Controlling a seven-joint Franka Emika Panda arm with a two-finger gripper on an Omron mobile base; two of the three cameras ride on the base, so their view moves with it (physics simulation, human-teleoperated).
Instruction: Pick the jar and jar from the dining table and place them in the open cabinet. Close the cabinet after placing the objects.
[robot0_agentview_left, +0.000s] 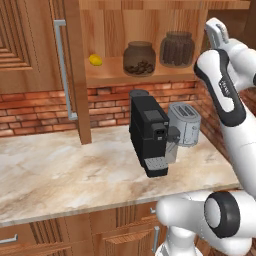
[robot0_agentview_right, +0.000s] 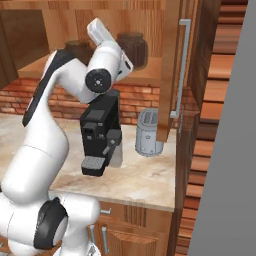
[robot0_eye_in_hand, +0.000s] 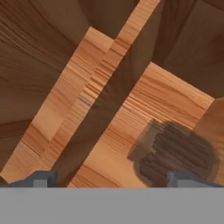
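We see both jars, beans (robot0_agentview_left: 138, 58) and sticks (robot0_agentview_left: 177, 49), on the cabinet shelf (robot0_agentview_left: 107, 68); the fingers (robot0_eye_in_hand: 111, 180) stand wide apart in front of the sticks jar, holding nothing.

Shelf (robot0_agentview_left: 107, 75) free between lemon (robot0_agentview_left: 95, 60) and jars (robot0_agentview_left: 139, 58); open door (robot0_agentview_left: 75, 70) blocks left.

Cabinet shelf (robot0_agentview_left: 150, 76) with two jars (robot0_agentview_left: 139, 58) (plus a small yellow fruit (robot0_agentview_left: 95, 60)), all upright.
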